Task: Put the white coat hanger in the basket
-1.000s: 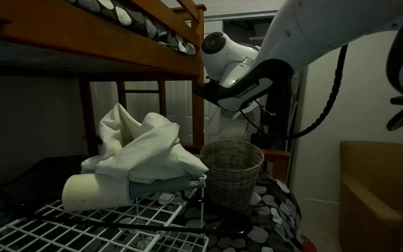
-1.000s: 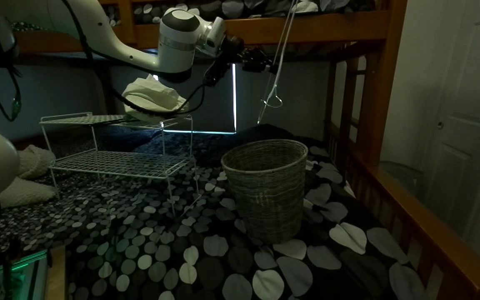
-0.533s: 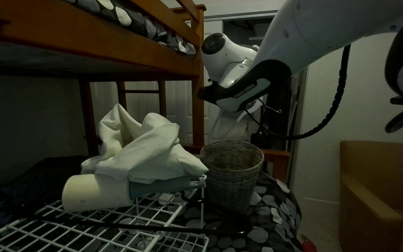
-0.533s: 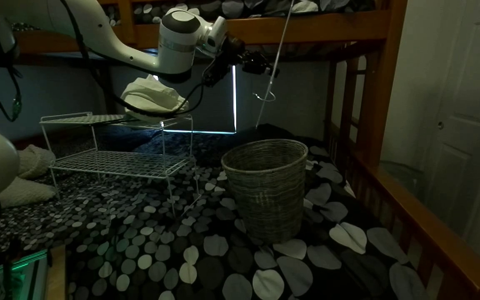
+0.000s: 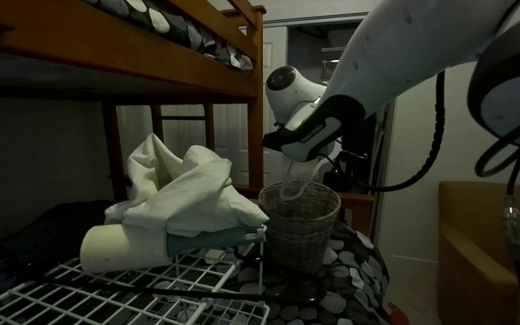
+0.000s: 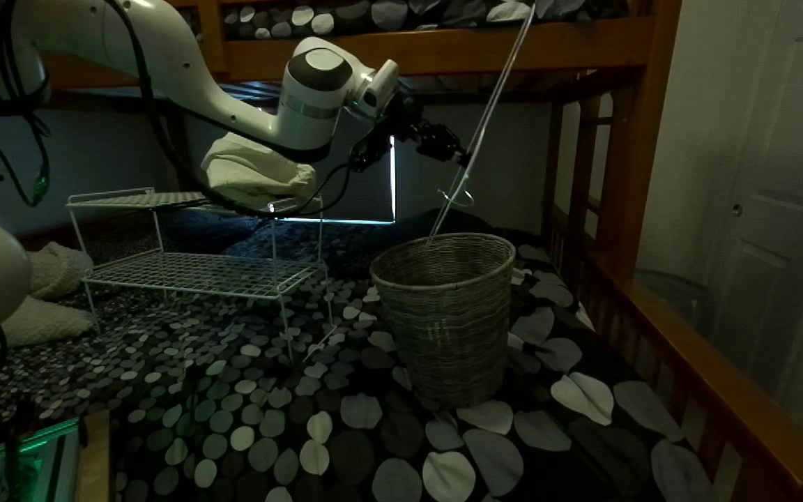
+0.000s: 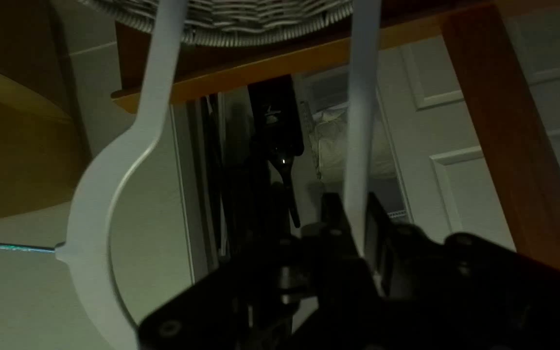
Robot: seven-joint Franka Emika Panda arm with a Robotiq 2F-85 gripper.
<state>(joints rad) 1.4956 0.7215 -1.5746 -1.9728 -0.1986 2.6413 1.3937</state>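
Robotiq gripper (image 7: 354, 209) clasps white coat hanger (image 7: 361, 107). Step: insertion, likely. Next: lower into wicker basket (image 6: 447, 335) (6 o'clock, exterior view), release.

all is dim, bright light (image 6: 393, 183) edges a dark panel (image 6: 371, 195), and the tool (image 7: 352, 206) looks blurred.

The place is a bedroom in a home. A wooden bunk bed (image 6: 436, 52) fills much of both exterior views, with black, grey and white spotted bedding (image 6: 353, 453) on both levels. Near it stand a tan armchair (image 5: 463, 271) and a pale panelled door (image 6: 778, 230) with a knob (image 6: 737, 209); light edges a darkened window (image 6: 370, 199).
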